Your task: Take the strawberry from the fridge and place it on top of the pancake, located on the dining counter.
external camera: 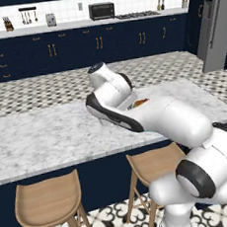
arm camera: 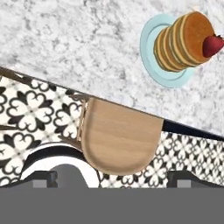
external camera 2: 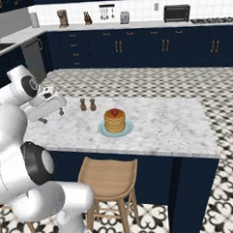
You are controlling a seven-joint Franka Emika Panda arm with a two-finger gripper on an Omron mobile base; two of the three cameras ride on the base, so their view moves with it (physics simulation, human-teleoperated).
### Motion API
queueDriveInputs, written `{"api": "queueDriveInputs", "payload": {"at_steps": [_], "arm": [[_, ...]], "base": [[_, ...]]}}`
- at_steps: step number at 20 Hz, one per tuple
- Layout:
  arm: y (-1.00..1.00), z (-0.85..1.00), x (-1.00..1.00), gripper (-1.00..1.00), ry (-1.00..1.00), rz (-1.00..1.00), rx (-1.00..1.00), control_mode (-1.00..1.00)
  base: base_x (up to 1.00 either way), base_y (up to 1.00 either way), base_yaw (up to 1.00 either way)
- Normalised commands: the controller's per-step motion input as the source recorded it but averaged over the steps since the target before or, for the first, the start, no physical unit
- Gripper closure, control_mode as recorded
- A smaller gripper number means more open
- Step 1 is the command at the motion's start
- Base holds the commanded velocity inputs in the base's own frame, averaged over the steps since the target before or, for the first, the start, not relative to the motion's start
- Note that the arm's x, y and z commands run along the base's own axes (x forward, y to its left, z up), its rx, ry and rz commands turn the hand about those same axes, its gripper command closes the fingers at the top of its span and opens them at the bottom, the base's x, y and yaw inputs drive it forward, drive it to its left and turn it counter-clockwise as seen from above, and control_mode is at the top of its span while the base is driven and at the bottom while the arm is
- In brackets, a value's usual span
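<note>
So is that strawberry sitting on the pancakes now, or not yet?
On. The strawberry sits on top of the pancake stack, on its pale plate on the dining counter; the hand view shows it there too.

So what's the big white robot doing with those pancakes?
The white robot arm has nothing in its grasp right now. Its two-finger gripper is open and empty, off to the side of the food. The tiny red strawberry sits on top of the stack of round golden-brown pancakes, which rests on a pale blue plate on the white-grey marble dining counter. So the fruit looks delivered. Two small dark shakers stand nearby.
</note>
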Motion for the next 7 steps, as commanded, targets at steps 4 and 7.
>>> {"api": "queueDriveInputs", "payload": {"at_steps": [4, 7], "arm": [[0.42, 0.11, -1.0, -1.0, -0.07, 0.08, -0.03, -1.0], [0.07, -0.17, -0.37, -1.0, 0.05, 0.0, -0.01, -1.0]], "base": [[0.0, 0.0, 0.0], [0.0, 0.0, 0.0]]}}
